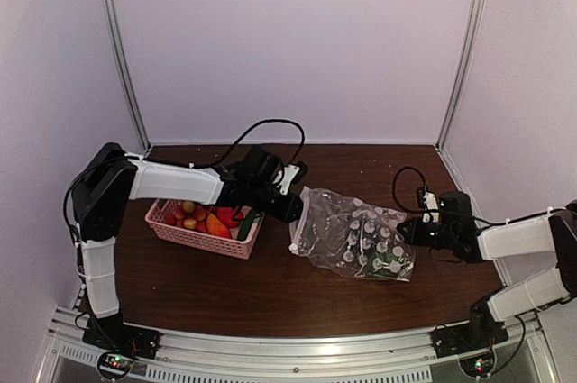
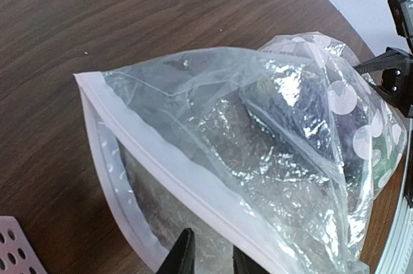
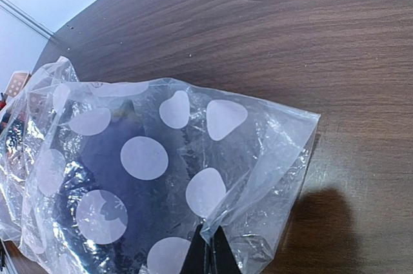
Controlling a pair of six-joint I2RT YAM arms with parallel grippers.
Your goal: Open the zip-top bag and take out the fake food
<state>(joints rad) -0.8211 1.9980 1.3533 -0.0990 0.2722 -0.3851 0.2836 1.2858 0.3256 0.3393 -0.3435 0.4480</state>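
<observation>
The zip-top bag (image 1: 353,234) lies on the table, clear with white dots. Its white zip strip (image 2: 161,158) gapes open towards my left gripper (image 1: 290,207). In the left wrist view my left gripper (image 2: 211,262) sits at the bag's mouth with its jaws a narrow gap apart and nothing between them. My right gripper (image 1: 413,232) is shut on a fold of the bag's closed end (image 3: 258,177). A dark purple piece of fake food (image 3: 110,164) and a green piece (image 1: 388,266) show inside the bag. More fake food (image 1: 212,219), red, orange and green, lies in the pink basket (image 1: 180,232).
The pink perforated basket stands left of the bag, under my left arm; its corner shows in the left wrist view (image 2: 16,248). White walls enclose the back and sides. Black cables run over the table behind both arms.
</observation>
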